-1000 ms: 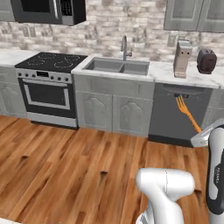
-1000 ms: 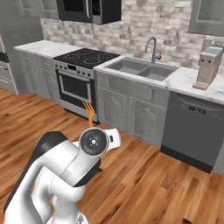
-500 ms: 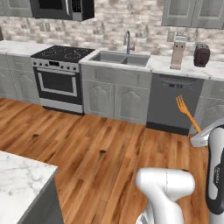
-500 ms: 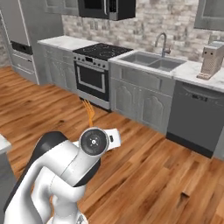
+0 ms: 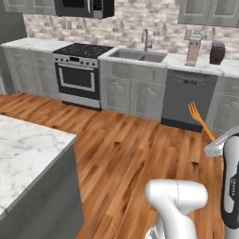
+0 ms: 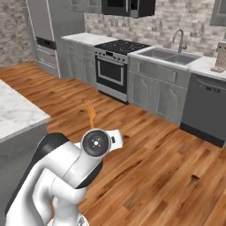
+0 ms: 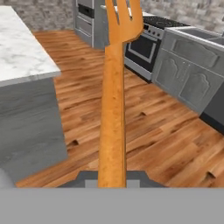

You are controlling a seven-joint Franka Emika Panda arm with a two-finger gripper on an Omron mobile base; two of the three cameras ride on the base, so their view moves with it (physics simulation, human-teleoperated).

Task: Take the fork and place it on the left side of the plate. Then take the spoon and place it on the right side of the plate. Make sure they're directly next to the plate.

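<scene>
Base has driven and turned since the earlier frames: whole scene shifts in both base views, and a marble-topped island (image 5: 28, 154) now fills the lower left, which looked smaller before. Stove (image 5: 79, 74), sink (image 5: 137, 55) and dishwasher (image 5: 186, 100) have slid right along the far counter in the left base view. Arm pose looks unchanged. Fork (image 7: 114, 96) stays clamped in the gripper (image 7: 111, 177), handle pinched low between the jaws, tines pointing up and away. Left base view has it sticking up above the wrist, in front of the dishwasher. Right base view has it poking up behind the arm's joint, over the wood floor (image 6: 167, 167).
</scene>
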